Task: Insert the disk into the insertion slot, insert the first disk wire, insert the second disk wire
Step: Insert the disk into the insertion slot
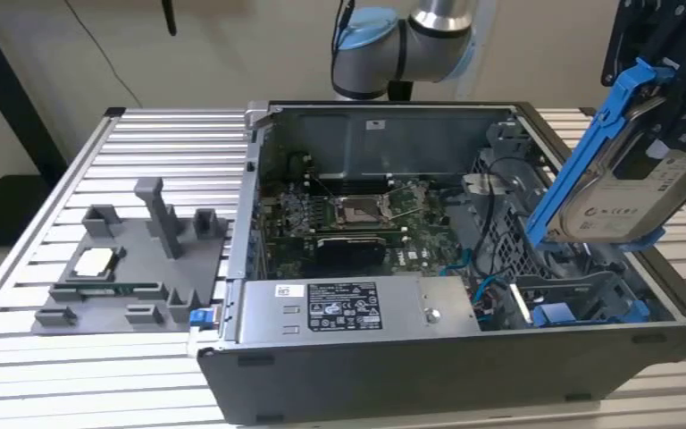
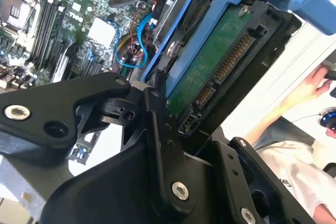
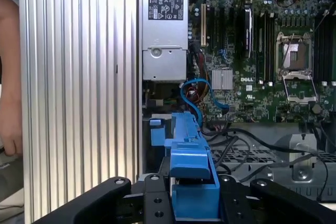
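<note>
The disk (image 1: 624, 204), a silver-grey drive with a white label in a bright blue carrier (image 1: 593, 134), hangs tilted above the exterior view's right side of the open computer case. My gripper (image 1: 674, 125) is shut on it from above. In the second wrist view the disk's green underside (image 2: 210, 66) sits between black fingers (image 2: 157, 124). In the first wrist view the blue carrier (image 3: 191, 163) juts out from my gripper (image 3: 191, 200). The insertion slot (image 1: 588, 288), a grey perforated bay, lies below the disk. Blue cables (image 1: 482, 284) and black cables (image 1: 495, 183) lie beside it; which are the disk wires I cannot tell.
The case (image 1: 439, 375) stands on a slatted metal table (image 1: 104, 161). Inside are the motherboard (image 1: 355, 214) and a grey power supply (image 1: 355, 308). A grey fixture plate (image 1: 129, 268) lies at the exterior view's left. A person's hand (image 3: 10, 108) and sleeve (image 2: 294, 166) are close by.
</note>
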`<act>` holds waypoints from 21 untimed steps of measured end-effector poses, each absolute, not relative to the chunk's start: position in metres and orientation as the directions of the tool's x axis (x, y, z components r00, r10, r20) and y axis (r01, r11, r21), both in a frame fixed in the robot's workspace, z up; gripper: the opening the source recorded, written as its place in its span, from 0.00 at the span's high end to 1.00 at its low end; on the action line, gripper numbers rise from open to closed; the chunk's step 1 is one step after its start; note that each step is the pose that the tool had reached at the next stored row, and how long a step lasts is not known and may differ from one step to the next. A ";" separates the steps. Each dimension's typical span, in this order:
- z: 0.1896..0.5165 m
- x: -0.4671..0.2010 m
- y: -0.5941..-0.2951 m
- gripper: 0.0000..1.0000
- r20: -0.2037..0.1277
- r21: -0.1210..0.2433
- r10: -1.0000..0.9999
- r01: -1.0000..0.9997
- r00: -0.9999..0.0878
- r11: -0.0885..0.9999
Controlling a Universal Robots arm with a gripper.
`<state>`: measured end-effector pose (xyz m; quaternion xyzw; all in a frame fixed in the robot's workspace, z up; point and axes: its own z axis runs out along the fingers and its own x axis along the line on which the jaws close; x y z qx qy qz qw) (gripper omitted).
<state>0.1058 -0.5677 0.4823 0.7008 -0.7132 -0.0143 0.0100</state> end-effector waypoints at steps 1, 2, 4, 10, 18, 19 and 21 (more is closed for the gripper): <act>0.482 0.106 -0.568 0.67 -0.008 0.034 -1.000 -0.999 -0.018 0.017; 0.482 0.106 -0.568 0.67 -0.009 0.034 -1.000 -0.999 -0.018 0.017; 0.482 0.106 -0.568 0.67 -0.010 0.034 -1.000 -0.999 -0.018 0.017; 0.481 0.106 -0.568 0.67 -0.011 0.030 -1.000 -0.999 -0.018 0.017; 0.474 0.106 -0.568 0.67 -0.017 0.002 -1.000 -1.000 -0.017 0.017; 0.473 0.106 -0.568 0.67 -0.017 0.000 -1.000 -1.000 -0.017 0.017; 0.471 0.106 -0.568 0.67 -0.017 -0.004 -1.000 -1.000 -0.017 0.017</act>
